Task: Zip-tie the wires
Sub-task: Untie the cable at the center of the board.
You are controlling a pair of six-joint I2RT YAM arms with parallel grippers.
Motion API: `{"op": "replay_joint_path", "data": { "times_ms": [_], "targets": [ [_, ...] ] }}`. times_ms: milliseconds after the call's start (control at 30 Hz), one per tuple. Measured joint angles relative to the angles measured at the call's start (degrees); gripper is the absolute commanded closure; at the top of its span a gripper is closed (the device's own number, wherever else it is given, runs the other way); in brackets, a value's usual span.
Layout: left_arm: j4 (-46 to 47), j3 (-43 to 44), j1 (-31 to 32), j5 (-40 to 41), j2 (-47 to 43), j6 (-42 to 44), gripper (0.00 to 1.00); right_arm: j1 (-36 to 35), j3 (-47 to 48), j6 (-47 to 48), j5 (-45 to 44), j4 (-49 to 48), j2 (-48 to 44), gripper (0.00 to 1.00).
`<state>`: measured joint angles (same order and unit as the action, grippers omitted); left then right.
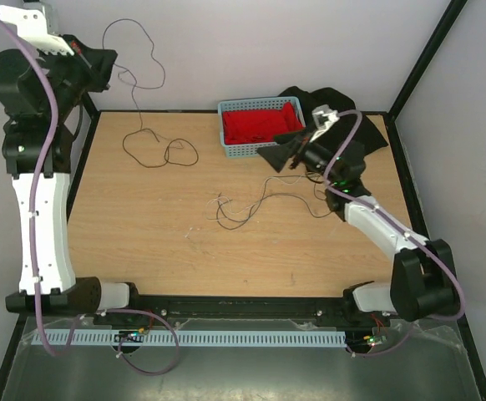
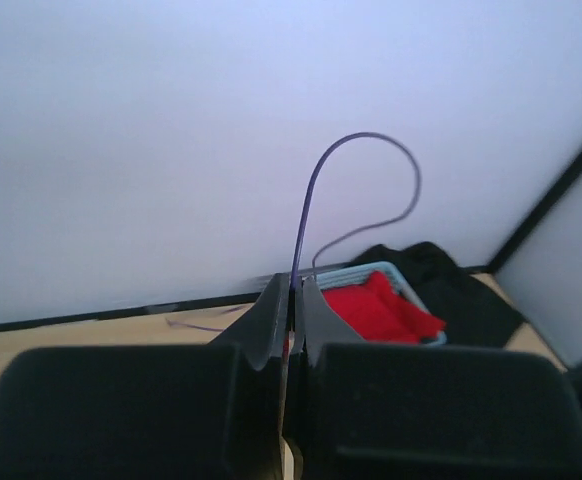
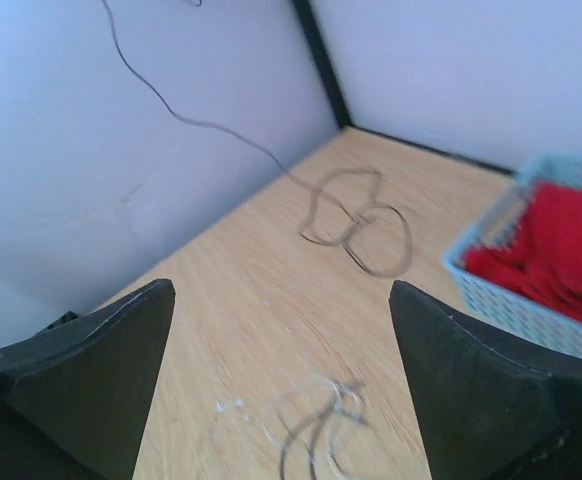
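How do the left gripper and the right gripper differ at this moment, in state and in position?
The left gripper is shut on a wire; the right gripper is open and holds nothing. The left gripper is raised by the back wall; the right gripper is over the table, near the blue basket. Both have black fingers.

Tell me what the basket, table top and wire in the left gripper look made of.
The basket looks like moulded plastic, matt pale blue, its wall a pierced grid. The table top: wood or wood-look laminate, light, smooth, faintly grained. The wire: a thin dark strand, probably plastic-coated; it holds a springy loop.
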<state>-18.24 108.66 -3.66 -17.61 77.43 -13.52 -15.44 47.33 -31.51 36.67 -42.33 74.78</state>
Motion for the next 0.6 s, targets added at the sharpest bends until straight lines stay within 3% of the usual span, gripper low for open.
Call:
{"op": "replay_joint_path", "data": {
  "times_ms": [267,600],
  "targets": [
    [-0.9,0.2,0.0,-10.8,-3.7,-7.8,1.00,-15.6,5.5,3.4,-4.9,-19.9,14.1,0.01],
    [-1.4,0.3,0.0,-20.0,-8.4,-14.8,1.00,-21.2,8.0,5.4,-3.6,-31.6,17.9,0.01]
  ]
}}
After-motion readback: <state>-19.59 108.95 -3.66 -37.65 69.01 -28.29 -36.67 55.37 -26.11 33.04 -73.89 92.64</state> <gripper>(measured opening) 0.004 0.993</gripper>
